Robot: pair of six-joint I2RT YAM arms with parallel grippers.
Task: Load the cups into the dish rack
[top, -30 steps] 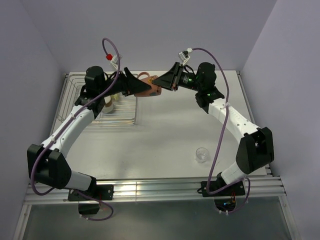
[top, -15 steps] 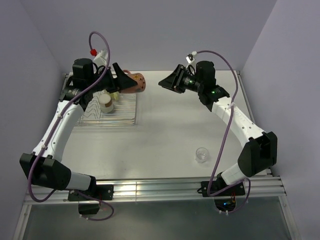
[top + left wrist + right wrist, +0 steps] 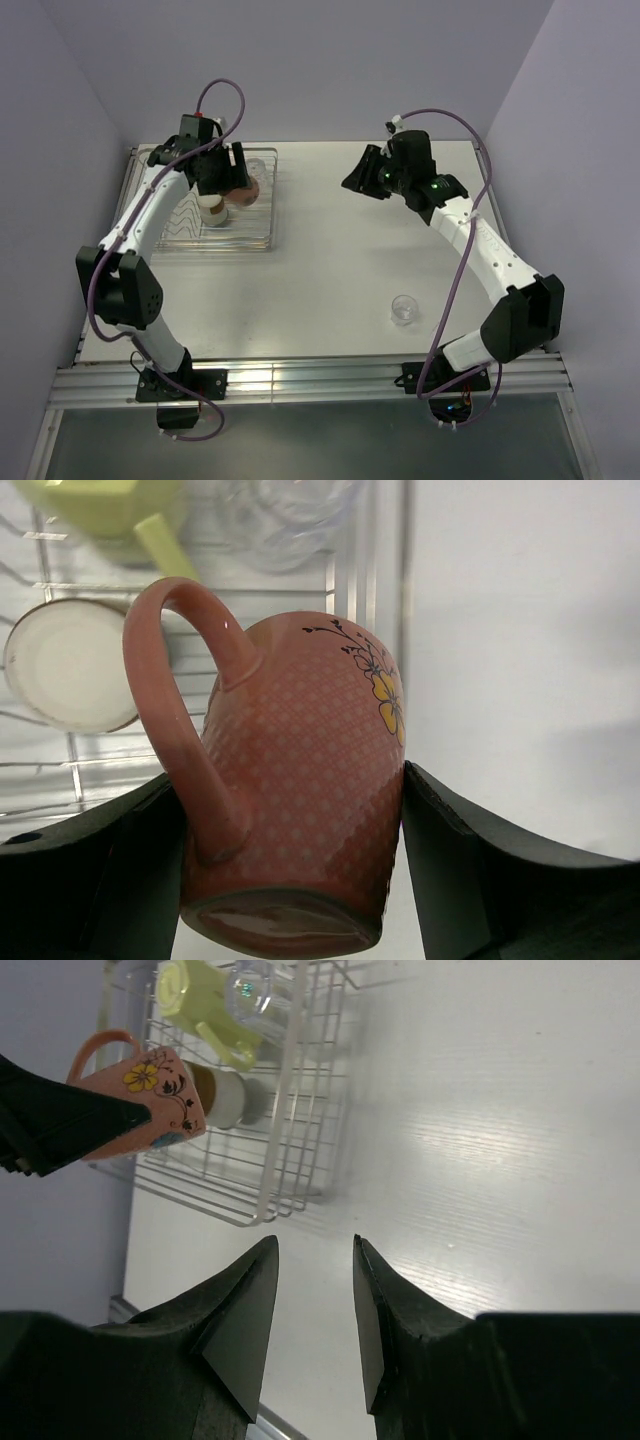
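The left gripper (image 3: 290,872), part open, hugs the pink mug (image 3: 300,780) over the dish rack (image 3: 270,200). Lower it slowly, away from the yellow mug (image 3: 100,505). The right gripper (image 3: 312,1300) is open, holding nothing.

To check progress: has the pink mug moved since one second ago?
Yes. The pink mug went left, from beyond the dish rack's right edge to above the rack.

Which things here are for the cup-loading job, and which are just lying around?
For the job:
- pink mug, in the left hand over the dish rack
- yellow mug, brown cup and clear glass, inside the rack
- second clear glass, on the table

Not for the job:
- the table and its metal rails
- nothing loose lies about
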